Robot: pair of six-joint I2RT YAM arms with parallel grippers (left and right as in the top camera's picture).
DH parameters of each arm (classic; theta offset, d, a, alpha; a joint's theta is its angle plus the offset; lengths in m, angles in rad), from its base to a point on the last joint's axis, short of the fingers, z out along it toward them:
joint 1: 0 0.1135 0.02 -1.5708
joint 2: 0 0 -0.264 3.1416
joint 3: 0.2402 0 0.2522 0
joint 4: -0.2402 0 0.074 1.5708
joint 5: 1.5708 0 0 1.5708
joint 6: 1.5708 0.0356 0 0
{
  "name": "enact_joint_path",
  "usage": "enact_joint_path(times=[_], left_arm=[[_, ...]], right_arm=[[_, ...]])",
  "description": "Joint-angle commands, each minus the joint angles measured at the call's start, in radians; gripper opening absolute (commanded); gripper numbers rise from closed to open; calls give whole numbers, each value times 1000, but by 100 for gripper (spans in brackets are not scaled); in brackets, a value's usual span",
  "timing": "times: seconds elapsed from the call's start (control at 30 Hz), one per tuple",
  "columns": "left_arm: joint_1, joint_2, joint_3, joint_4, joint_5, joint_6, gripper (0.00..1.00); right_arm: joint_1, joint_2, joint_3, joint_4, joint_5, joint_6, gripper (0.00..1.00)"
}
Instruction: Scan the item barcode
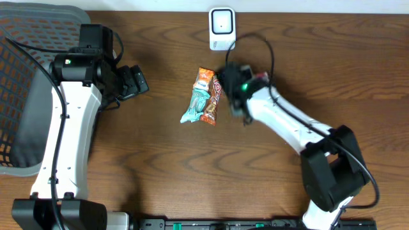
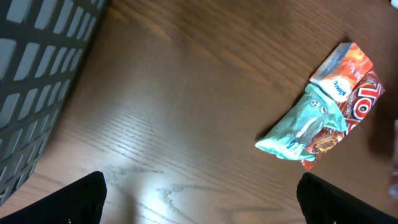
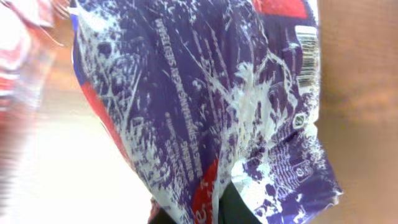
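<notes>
Item: purple snack packet (image 3: 205,106), pinched at its near end by the closed right gripper (image 1: 227,83); long axis runs straight away from the fingers, barcode (image 3: 306,56) on the far end at the right edge. Just beside that gripper lie teal and orange snack packets (image 1: 204,97), with a white scanner (image 1: 222,29) just beyond it. Left gripper (image 2: 199,199): jaws wide apart, empty, well apart from the packets.

Crinkled purple packet (image 3: 205,106), barcode (image 3: 306,56) upper right
</notes>
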Motion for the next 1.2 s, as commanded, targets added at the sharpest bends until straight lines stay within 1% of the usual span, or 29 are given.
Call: enact_joint_path(times=[0.0,0.1,0.23,0.37,0.47,0.53,0.57,0.6,0.7,0.77,0.8,0.87,0.97,1.07,1.17], left_arm=[[4,-7,2,-3,-9,2,98],[4,-7,2,-3,-9,2,98],[4,-7,2,-3,-9,2,98],[4,-7,2,-3,-9,2,98],[4,-7,2,-3,-9,2,98],[4,-7,2,-3,-9,2,98],[4,-7,2,-3,-9,2,98],[4,-7,2,-3,-9,2,98],[4,-7,2,-3,-9,2,98],[4,-7,2,-3,-9,2,98],[4,-7,2,-3,-9,2,98],[4,-7,2,-3,-9,2,98],[4,-7,2,-3,-9,2,98],[4,-7,2,-3,-9,2,98],[4,-7,2,-3,-9,2,98]], right_arm=[[-83,-49,129,-24,-394,-94,1],[-160,-47,136,-24,-729,-122,1],[-260,-45,80,4,-1035,-122,1],[-336,-45,-14,69,-1189,-105,1],[-396,-45,-139,195,-1406,-73,1],[-430,-45,-216,274,-1470,-39,2],[-446,-45,-240,289,-1467,-30,4],[-480,-45,-274,302,-1400,-30,9],[-533,-45,-282,261,-1169,-29,13],[-563,-45,-280,243,-1080,-28,25],[-584,-45,-274,230,-1037,-29,29],[-612,-45,-261,201,-968,-51,31],[-647,-45,-209,124,-812,-80,38],[-663,-45,-138,43,-756,-146,43],[-662,-45,-78,-6,-758,-167,55]])
